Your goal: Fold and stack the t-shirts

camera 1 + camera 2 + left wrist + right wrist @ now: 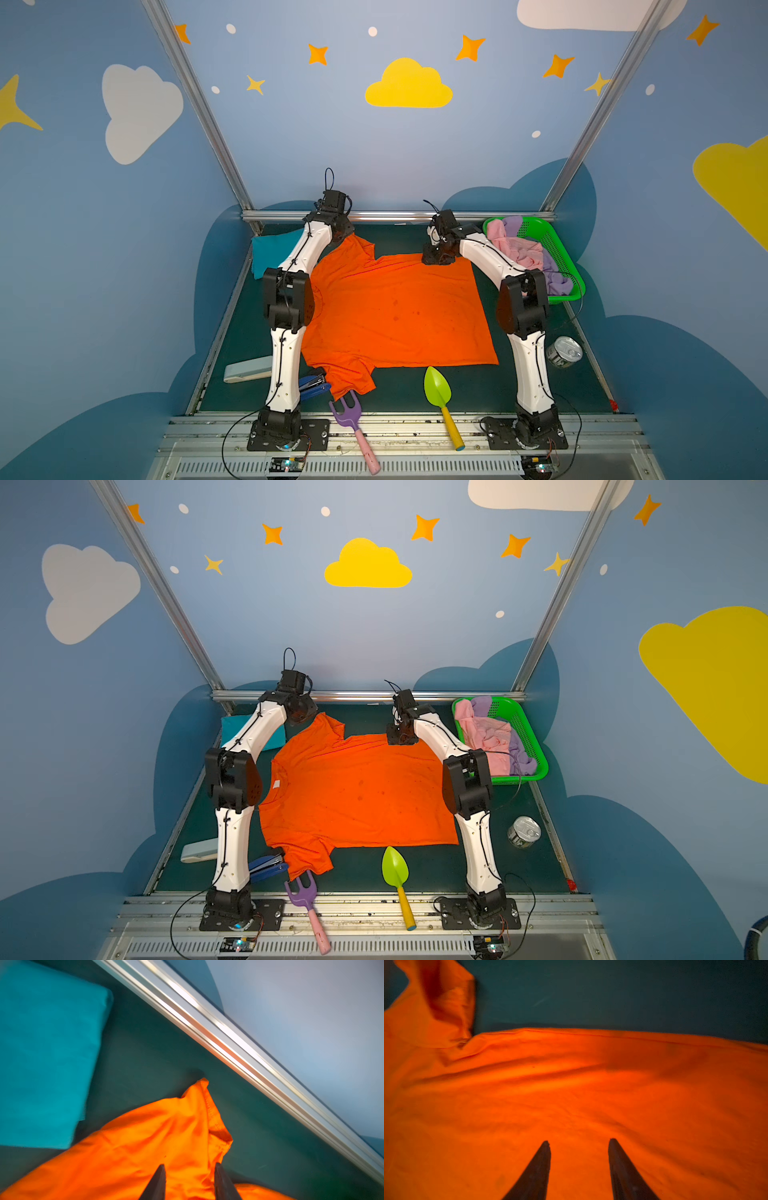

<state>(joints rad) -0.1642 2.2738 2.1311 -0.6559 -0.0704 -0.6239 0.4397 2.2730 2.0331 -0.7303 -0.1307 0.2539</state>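
The bright orange t-shirt (pixel 395 307) (pixel 357 791) lies spread flat on the dark green table, with its white neck label (pixel 276 784) toward the left. My left gripper (pixel 343 237) (pixel 189 1164) is over the far left sleeve. Its jaws stand a little apart, with rumpled orange cloth (pixel 145 1136) between them. My right gripper (pixel 438 257) (pixel 579 1140) hovers low over the shirt's far edge (pixel 571 1095), open, with flat cloth below. A folded teal t-shirt (pixel 266 249) (pixel 47 1053) lies at the far left. Pink (pixel 519 249) and lilac (pixel 559 282) t-shirts are heaped in the basket.
The green basket (pixel 555 243) stands at the far right by the back rail (pixel 399 216). A tin can (pixel 564 352) is near the right arm. Along the front lie a green trowel (pixel 437 386), a purple fork (pixel 347 411), a blue stapler (pixel 313 384) and a white object (pixel 247 370).
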